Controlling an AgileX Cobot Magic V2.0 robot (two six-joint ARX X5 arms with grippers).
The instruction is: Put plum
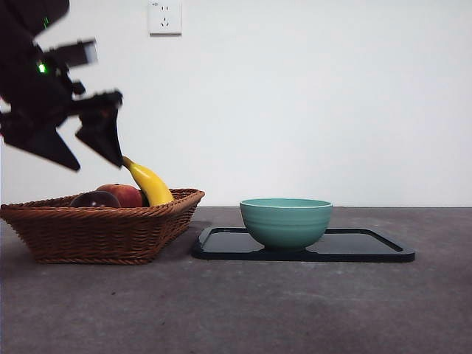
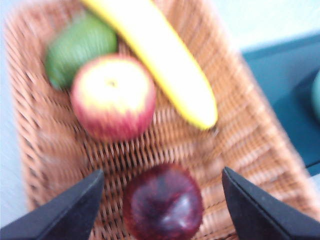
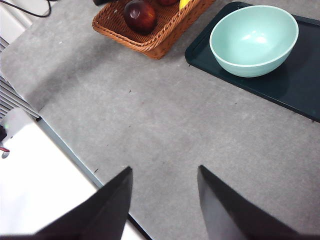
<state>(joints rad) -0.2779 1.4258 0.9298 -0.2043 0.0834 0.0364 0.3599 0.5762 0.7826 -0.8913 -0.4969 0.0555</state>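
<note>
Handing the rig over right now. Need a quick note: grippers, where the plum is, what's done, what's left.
Left gripper: open, empty, hovering above the wicker basket, jaws either side of the plum.
Right gripper: open, empty, waiting over bare table.
Plum: lying in the basket, apart from the apple, banana and a green fruit.
Teal bowl: empty, on the black tray.
Done: approach only. Left: grasp, lift, place the plum, probably in the bowl.
</note>
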